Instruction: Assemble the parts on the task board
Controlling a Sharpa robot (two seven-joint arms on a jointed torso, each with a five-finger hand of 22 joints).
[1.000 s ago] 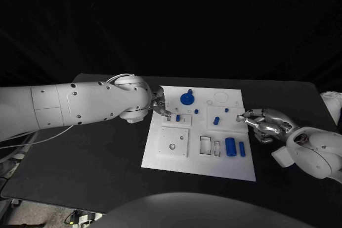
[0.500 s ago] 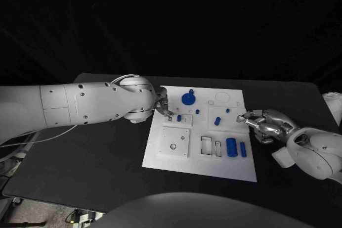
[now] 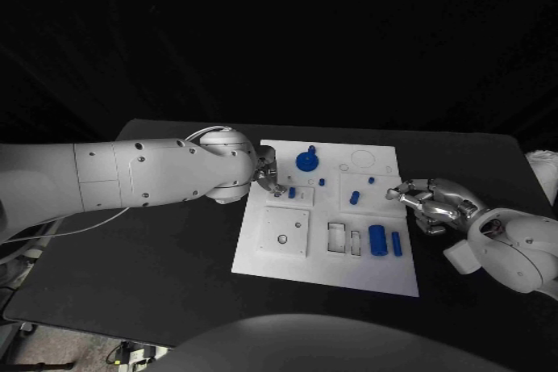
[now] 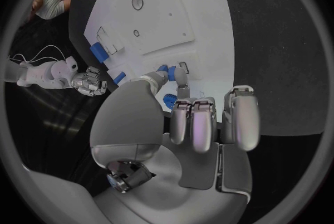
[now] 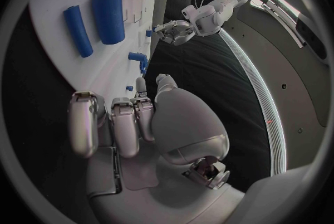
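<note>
Seating step: the left silver many-fingered hand (image 3: 265,178) pinches a small blue peg (image 4: 171,72) between thumb and fingertip over the white rectangular task board (image 3: 279,259), apparently to guide it into a socket.
Peg location: near the board's left edge, beside another blue peg on the small white block (image 3: 306,160).
Right silver hand (image 3: 428,204): fingers curled in, holding nothing, at the board's right edge, probably waiting.

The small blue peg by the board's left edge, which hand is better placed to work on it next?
Left, probably. The left hand has its fingertips right at the peg, while the right hand sits off the board's right edge, holding nothing.
</note>
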